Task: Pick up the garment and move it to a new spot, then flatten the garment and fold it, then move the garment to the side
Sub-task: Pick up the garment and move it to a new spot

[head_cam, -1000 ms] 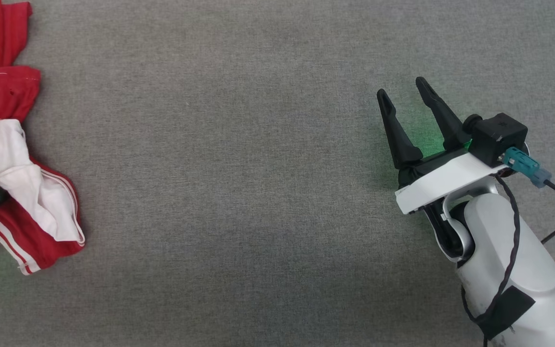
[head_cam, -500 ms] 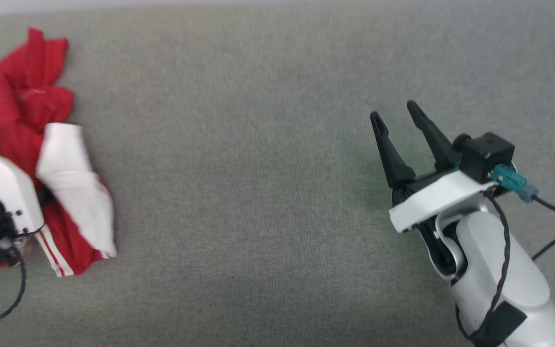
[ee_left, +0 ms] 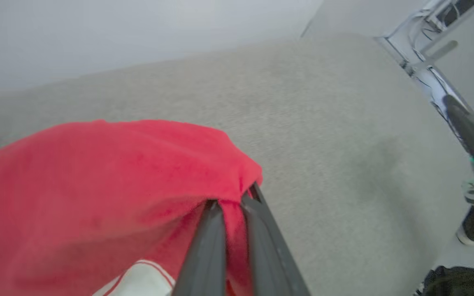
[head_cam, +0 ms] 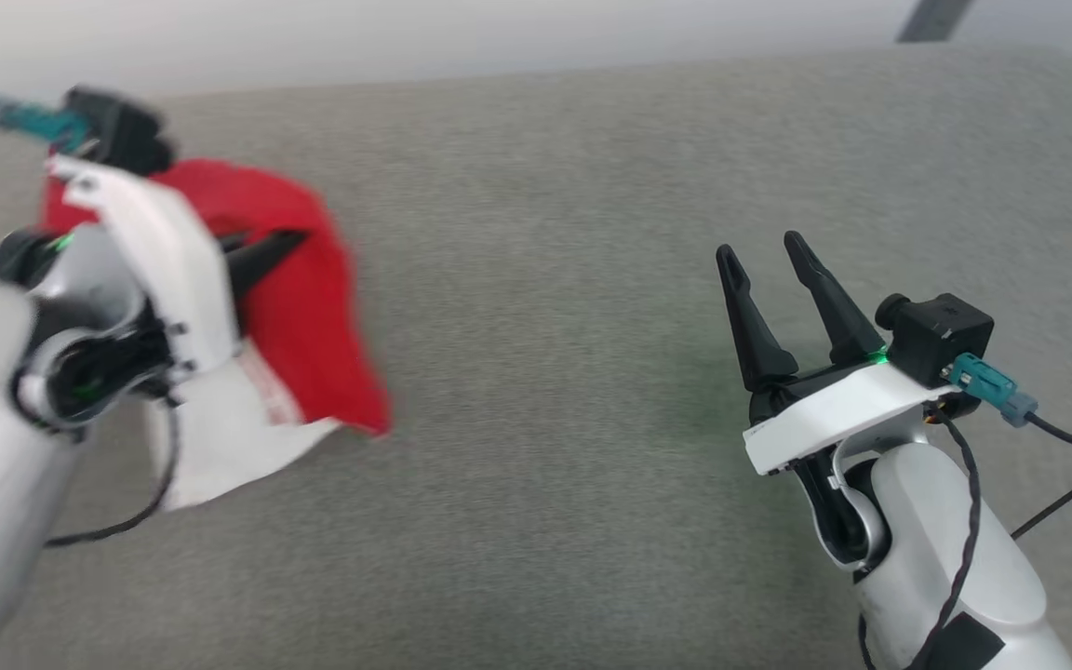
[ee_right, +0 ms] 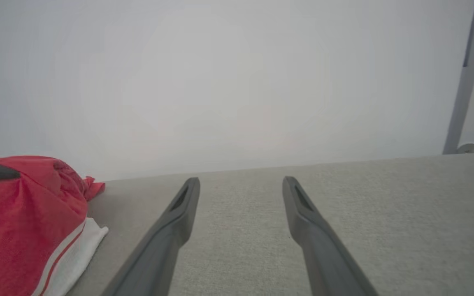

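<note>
Garment (head_cam: 313,307) on grey surface (head_cam: 545,279), pale wall (ee_right: 220,82)

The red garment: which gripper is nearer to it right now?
Left. The left gripper is shut on a fold of the garment; the right gripper stands open above the grey surface, well off to the garment's right, not touching it.

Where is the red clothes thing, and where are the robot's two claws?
garment (head_cam: 313,307), head view, on its red cloth.
left gripper (ee_left: 233,196), left wrist view, between its fingertips, pinching the garment.
right gripper (head_cam: 761,247), head view, in the gap between its open fingertips.
</note>
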